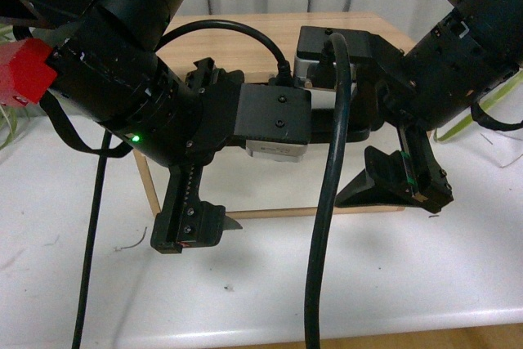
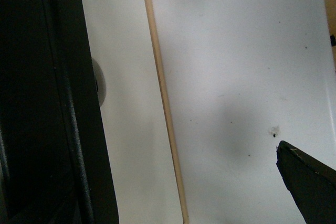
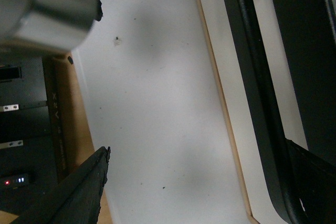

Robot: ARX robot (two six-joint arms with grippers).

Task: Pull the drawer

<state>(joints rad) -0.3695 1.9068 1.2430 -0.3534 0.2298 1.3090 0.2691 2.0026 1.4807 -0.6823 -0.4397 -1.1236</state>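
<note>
White-fronted drawer (image 1: 270,181) w/ light wood edging sits under a wood-topped unit (image 1: 245,55) on white table (image 1: 409,267), behind both arms. Its black bar handle (image 3: 252,87) lies btwn spread fingers of R gripper (image 1: 404,190); contact unclear. L gripper (image 1: 204,225) also spread, near drawer front.

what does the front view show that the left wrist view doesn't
Only the front view: the right gripper, a black cable, a wooden cabinet top and a red part. Only the left wrist view: a grey half-round notch at the edge of the white drawer front. Both: the left gripper, the white table and a thin light wood strip.
</note>
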